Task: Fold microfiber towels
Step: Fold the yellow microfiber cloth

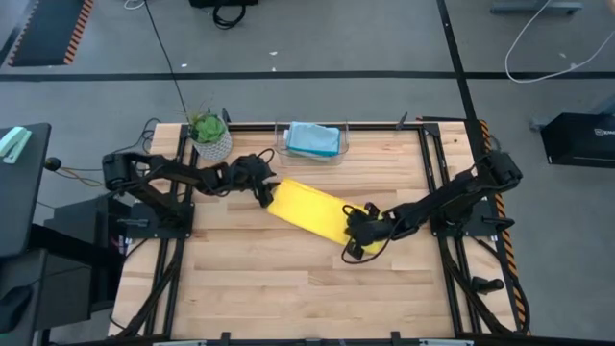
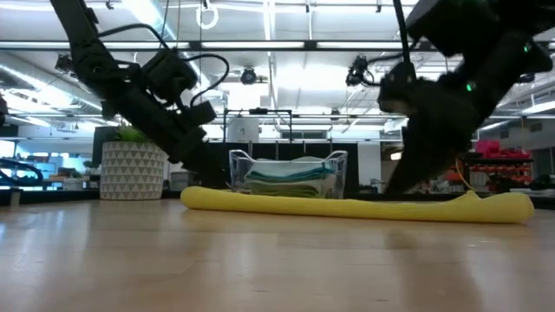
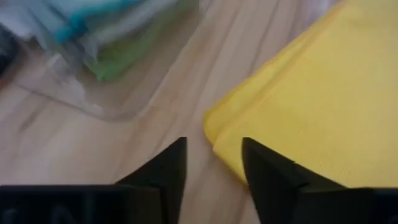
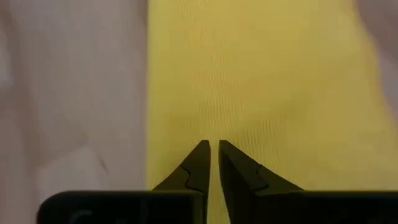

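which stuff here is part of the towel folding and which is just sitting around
Part of the job:
- yellow towel, folded on the table, one gripper at each end
- folded towels, blue on top, stacked in the bin
- left gripper, open
- right gripper

Just lying about:
- potted plant
- clear bin

Folded yellow towel point(image 1: 309, 209) between left tool point(image 1: 265, 195) and right tool point(image 1: 357, 240).

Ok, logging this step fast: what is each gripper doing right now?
Left gripper: open, at the corner of the yellow towel, holding nothing.
Right gripper: fingers almost together over the towel's other end; a grip cannot be told.
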Robot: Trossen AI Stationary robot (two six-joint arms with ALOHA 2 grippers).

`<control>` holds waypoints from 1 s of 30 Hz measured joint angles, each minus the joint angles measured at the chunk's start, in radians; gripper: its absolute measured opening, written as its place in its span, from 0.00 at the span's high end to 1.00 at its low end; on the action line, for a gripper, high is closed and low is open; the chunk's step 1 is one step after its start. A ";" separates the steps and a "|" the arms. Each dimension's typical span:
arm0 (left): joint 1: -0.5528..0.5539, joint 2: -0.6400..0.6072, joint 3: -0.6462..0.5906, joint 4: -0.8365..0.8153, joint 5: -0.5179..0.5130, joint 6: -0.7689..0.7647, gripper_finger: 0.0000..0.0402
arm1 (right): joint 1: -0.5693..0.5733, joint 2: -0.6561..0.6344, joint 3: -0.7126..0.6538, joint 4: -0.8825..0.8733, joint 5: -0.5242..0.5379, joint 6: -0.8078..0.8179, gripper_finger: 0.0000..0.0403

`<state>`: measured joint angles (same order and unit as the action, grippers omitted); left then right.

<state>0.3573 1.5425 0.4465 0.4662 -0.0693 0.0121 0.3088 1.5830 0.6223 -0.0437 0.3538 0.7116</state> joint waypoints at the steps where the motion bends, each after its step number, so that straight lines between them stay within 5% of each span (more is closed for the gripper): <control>1: 0.000 -0.014 0.000 -0.003 0.000 0.001 0.57 | 0.000 -0.019 0.001 0.003 0.005 0.004 0.89; 6: -0.008 -0.126 0.000 -0.102 -0.003 0.019 0.50 | 0.000 -0.138 0.003 0.022 0.068 0.025 0.83; 11: -0.077 -0.240 -0.053 -0.062 -0.006 0.002 0.67 | -0.001 -0.170 0.005 0.161 0.197 0.020 0.87; 16: -0.182 -0.303 -0.209 0.224 -0.005 -0.057 0.96 | -0.025 -0.070 0.019 0.302 0.247 0.011 0.98; 24: -0.323 -0.315 -0.431 0.719 -0.003 -0.114 0.96 | -0.107 0.175 0.286 0.285 0.281 -0.035 0.99; 30: -0.360 -0.319 -0.435 0.734 -0.005 -0.061 0.97 | -0.197 0.335 0.481 0.145 0.203 -0.014 0.98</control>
<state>-0.0025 1.2240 0.0116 1.1999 -0.0748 -0.0492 0.1122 1.9182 1.1034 0.1017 0.5572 0.6977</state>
